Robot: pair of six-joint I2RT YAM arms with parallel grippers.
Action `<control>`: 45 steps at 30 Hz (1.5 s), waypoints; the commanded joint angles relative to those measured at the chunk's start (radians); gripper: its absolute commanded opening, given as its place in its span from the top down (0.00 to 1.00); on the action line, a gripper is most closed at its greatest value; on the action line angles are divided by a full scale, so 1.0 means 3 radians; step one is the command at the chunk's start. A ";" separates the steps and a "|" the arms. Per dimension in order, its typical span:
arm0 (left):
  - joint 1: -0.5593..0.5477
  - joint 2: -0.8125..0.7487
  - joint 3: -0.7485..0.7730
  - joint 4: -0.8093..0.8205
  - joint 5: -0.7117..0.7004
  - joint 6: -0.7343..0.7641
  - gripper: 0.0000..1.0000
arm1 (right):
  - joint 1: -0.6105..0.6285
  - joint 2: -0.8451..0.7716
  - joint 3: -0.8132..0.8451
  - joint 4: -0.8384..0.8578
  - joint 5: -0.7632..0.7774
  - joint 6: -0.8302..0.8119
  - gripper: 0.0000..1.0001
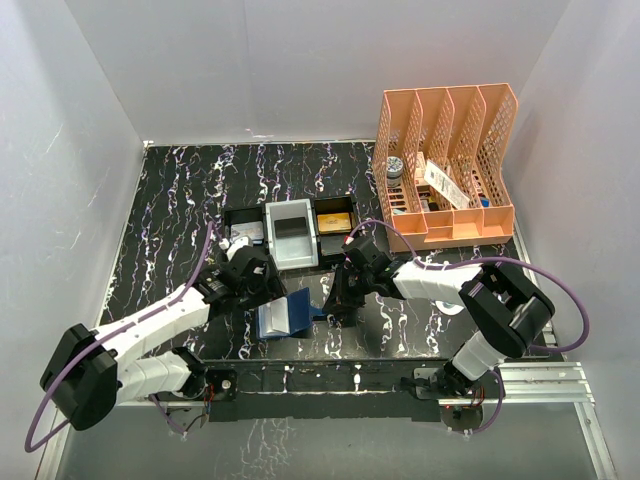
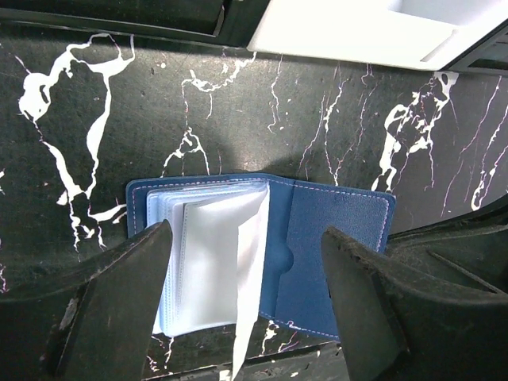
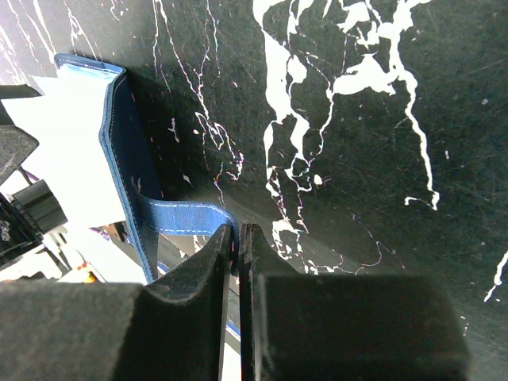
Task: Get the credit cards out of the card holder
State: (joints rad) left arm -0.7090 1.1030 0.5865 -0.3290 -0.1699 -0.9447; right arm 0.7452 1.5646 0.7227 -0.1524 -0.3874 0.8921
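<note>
Card holder point(image 1: 283, 318) lies open on the marbled table point(image 1: 180, 210), at the near edge between the arms, just near of the compartment tray point(image 1: 292, 235). Right gripper point(image 3: 236, 234) is pinched closed on the snap tab point(image 3: 186, 216), anchoring the holder's right end. Left gripper point(image 2: 246, 238) is spread wide and holds nothing, fingers straddling the open holder from above. Clear plastic sleeves point(image 2: 214, 254) fan up, one leaf standing. Credit cards themselves can't be made out. Judgement: holder light and floppy, slides unless pinned; sleeves flimsy and slippery. Cards likely stiff and thin, so pinch an exposed edge at a sleeve mouth and pull along the pocket.
</note>
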 commanded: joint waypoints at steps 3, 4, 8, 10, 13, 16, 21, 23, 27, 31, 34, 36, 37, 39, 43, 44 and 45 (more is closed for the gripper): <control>0.0001 0.0197 -0.0011 0.0061 0.0116 0.0005 0.28 | 0.0005 0.0031 -0.0016 0.0145 0.0009 -0.0043 1.00; 0.0001 0.0229 -0.0014 0.0079 0.0138 0.0001 0.28 | 0.0003 0.0033 -0.0016 0.0145 0.0009 -0.0044 1.00; 0.0001 0.0257 -0.0020 0.0130 0.0187 -0.0021 0.30 | 0.0001 0.0011 -0.0021 0.0142 0.0021 -0.0045 1.00; 0.0001 0.0213 -0.0014 0.0152 0.0233 -0.0026 0.33 | 0.0001 0.0014 -0.0026 0.0140 0.0020 -0.0048 1.00; 0.0001 0.0096 0.0010 0.0195 0.0318 -0.0041 0.36 | 0.0005 0.0017 -0.0045 0.0159 0.0023 -0.0044 1.00; 0.0001 -0.0020 0.0014 0.0253 0.0440 -0.0063 0.38 | 0.0004 0.0034 -0.0056 0.0172 0.0015 -0.0037 1.00; 0.0001 -0.0087 -0.0114 0.0561 0.0847 -0.0110 0.48 | 0.0002 0.0035 -0.0047 0.0191 0.0009 -0.0027 1.00; 0.0001 -0.0044 -0.0200 0.0894 0.1246 -0.0163 0.50 | 0.0003 0.0031 -0.0037 0.0188 0.0009 -0.0022 1.00; 0.0001 0.0186 -0.0372 0.1601 0.1811 -0.0380 0.50 | 0.0005 -0.0035 -0.0024 0.0196 0.0039 -0.0004 0.99; -0.0004 0.0340 -0.0471 0.1775 0.1825 -0.0502 0.51 | -0.0001 -0.0171 0.0017 0.0180 0.0092 0.0032 0.91; -0.0004 0.0386 -0.0494 0.1749 0.1752 -0.0520 0.51 | -0.0002 -0.0353 0.0113 -0.0001 0.0233 0.0030 0.80; 0.0000 0.0435 -0.0493 0.1728 0.1740 -0.0527 0.51 | -0.0007 -0.0467 0.0207 -0.0176 0.0370 0.0015 0.72; -0.0004 0.0479 -0.0494 0.1720 0.1738 -0.0527 0.51 | -0.0006 -0.0520 0.0255 -0.0244 0.0433 0.0006 0.71; -0.0004 0.0538 -0.0496 0.1682 0.1732 -0.0530 0.50 | -0.0005 -0.0616 0.0351 -0.0351 0.0540 -0.0014 0.70; -0.0007 0.0510 -0.0510 0.1614 0.1698 -0.0520 0.51 | -0.0006 -0.0676 0.0443 -0.0175 0.0361 0.0019 0.73; -0.0005 0.0487 -0.0513 0.1591 0.1681 -0.0512 0.51 | -0.0002 -0.0642 0.0464 -0.0106 0.0260 0.0037 0.74; -0.0004 0.0457 -0.0520 0.1554 0.1661 -0.0504 0.51 | -0.0003 -0.0589 0.0489 -0.0053 0.0163 0.0059 0.77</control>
State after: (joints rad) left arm -0.7090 1.2720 0.4419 0.1696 0.3275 -1.0973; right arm 0.7448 1.3815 0.8143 -0.2359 -0.2810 0.8955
